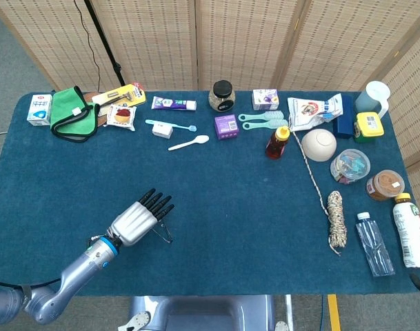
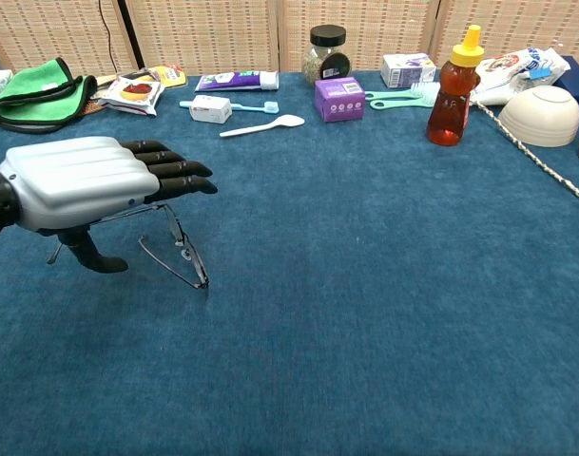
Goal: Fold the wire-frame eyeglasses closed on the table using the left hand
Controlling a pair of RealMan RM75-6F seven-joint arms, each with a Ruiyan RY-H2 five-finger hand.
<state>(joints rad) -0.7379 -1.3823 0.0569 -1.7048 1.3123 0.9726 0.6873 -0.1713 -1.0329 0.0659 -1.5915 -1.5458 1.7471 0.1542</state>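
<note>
The wire-frame eyeglasses [image 2: 183, 252] lie on the blue tablecloth [image 1: 251, 207] at the front left. In the chest view, thin temples run back under my left hand to the left. My left hand [image 2: 80, 180] hovers just above and left of them, palm down, fingers stretched out flat toward the right and thumb pointing down beside a temple. It grips nothing. From the head view, the left hand [image 1: 137, 221] is just left of the eyeglasses [image 1: 163, 233]. The right hand barely shows, at the right edge of the head view.
Along the far edge stand a green cloth [image 1: 73, 112], snack packets, toothpaste [image 1: 174, 103], a white spoon [image 1: 189, 143], a jar [image 1: 222, 95], a purple box [image 1: 225, 127] and a honey bottle [image 1: 278, 142]. At the right are a bowl [image 1: 318, 145], a rope [image 1: 336, 219] and bottles.
</note>
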